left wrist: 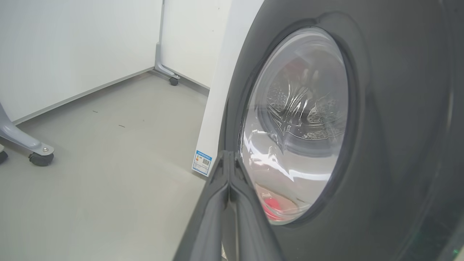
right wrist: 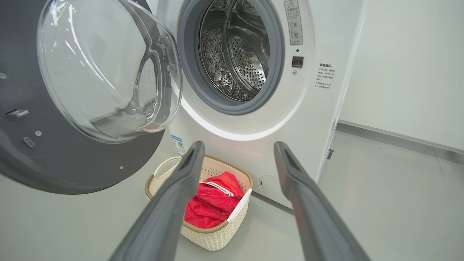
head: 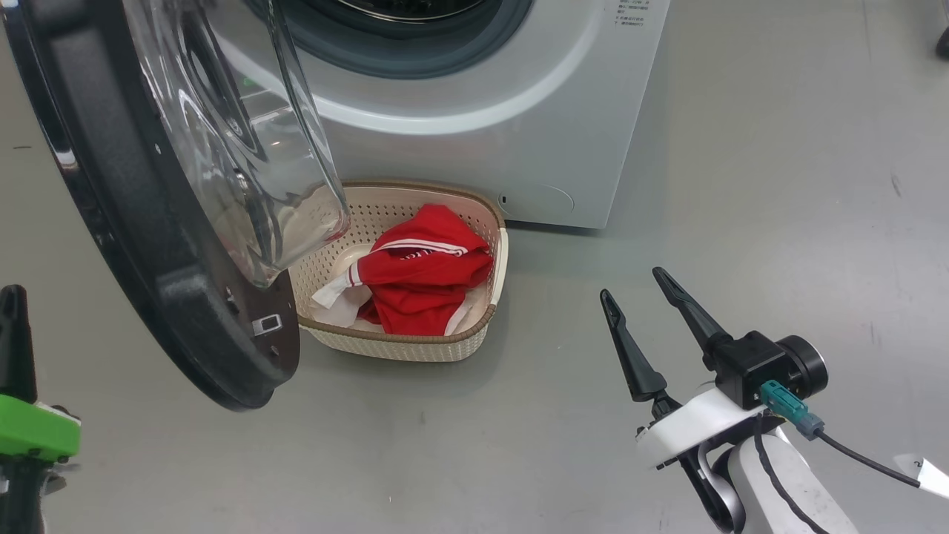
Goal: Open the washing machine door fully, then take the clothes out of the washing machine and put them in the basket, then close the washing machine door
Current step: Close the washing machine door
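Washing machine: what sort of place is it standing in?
Probably a lab or test space, not a home laundry: the washing machine stands on a plain grey floor, beside white partition panels on castor feet.

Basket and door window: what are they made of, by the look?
Basket: looks like moulded cream plastic, matte, rows of holes, brown woven-look rim. Door window: clear glossy bowl with sharp reflections, glass or clear plastic; cannot tell which.
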You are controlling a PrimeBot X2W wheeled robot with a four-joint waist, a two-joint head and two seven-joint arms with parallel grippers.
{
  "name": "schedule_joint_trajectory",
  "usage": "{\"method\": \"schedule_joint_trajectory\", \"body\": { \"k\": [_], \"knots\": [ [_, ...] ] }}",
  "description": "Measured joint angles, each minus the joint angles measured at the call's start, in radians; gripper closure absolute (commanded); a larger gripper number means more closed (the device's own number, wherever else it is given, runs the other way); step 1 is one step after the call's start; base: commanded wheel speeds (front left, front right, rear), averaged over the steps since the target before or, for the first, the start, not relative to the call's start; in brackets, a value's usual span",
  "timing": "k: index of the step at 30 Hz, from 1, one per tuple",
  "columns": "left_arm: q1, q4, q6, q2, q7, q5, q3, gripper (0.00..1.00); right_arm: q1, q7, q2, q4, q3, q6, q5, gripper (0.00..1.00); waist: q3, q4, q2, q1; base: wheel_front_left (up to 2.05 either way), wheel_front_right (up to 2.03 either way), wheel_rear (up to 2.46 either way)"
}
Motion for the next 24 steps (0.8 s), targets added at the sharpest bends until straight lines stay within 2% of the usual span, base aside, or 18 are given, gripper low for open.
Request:
{"method": "schedule_joint_trajectory", "body": {
  "k": [1,2,3,7,11,15,24],
  "knots": [
    [0.007,0.005,0.0,0.002,-0.03,0.009,-0.012,1.0,0.0,0.0,0.0,0.0,0.0,0.0,0.0,0.0,0.0,0.0,0.0,0.0,0.0,0.0,0.0],
    [0.012,0.015,0.0,-0.001,-0.058,0.012,-0.015,0.62,0.0,0.0,0.0,0.0,0.001,0.0,0.0,0.0,0.0,0.0,0.0,0.0,0.0,0.0,0.0],
    [0.019,0.022,0.0,-0.004,-0.092,0.013,-0.019,0.0,0.0,0.0,0.0,0.0,0.001,0.0,0.0,0.0,0.0,0.0,0.0,0.0,0.0,0.0,0.0],
    [0.051,0.048,0.0,0.012,-0.19,0.047,-0.074,0.0,0.001,0.0,0.0,0.0,0.003,0.001,0.0,0.0,-0.001,-0.002,0.0,0.0,0.0,0.0,0.0],
    [0.062,0.084,0.0,0.014,-0.286,0.058,-0.082,0.0,0.001,0.0,0.001,0.0,0.002,0.001,0.0,0.0,-0.003,-0.004,0.0,0.0001,0.0,0.0,0.0],
    [0.081,0.113,0.0,0.041,-0.352,0.094,-0.129,0.0,0.005,0.0,0.001,0.0,0.001,0.001,0.001,0.0,-0.006,-0.005,0.0,0.0,0.0,0.0,0.0],
    [0.091,0.183,0.0,0.057,-0.481,0.109,-0.173,0.0,0.012,0.0,0.001,0.0,0.001,0.002,0.001,0.0,-0.011,-0.004,0.0,0.0,0.0,0.0,0.0]
  ]
}}
